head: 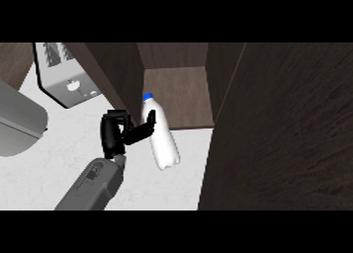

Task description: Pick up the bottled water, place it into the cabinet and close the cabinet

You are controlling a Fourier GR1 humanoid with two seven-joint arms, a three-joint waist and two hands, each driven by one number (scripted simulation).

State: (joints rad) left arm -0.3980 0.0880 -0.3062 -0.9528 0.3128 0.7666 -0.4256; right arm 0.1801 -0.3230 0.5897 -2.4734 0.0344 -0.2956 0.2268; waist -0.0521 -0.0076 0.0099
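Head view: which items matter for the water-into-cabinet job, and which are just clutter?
Job items:
- bottled water, blue cap, tilted toward the cabinet
- cabinet, its inside open to view
- cabinet door, standing open at right
- hand curled against the bottle; which hand it is cannot be told

Clutter:
- toaster, back left
- grey rounded object, left edge

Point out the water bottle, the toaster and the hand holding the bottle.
water bottle point(163, 143): head view, clear body.
toaster point(62, 74): head view, front face.
left hand point(114, 131): head view, palm.
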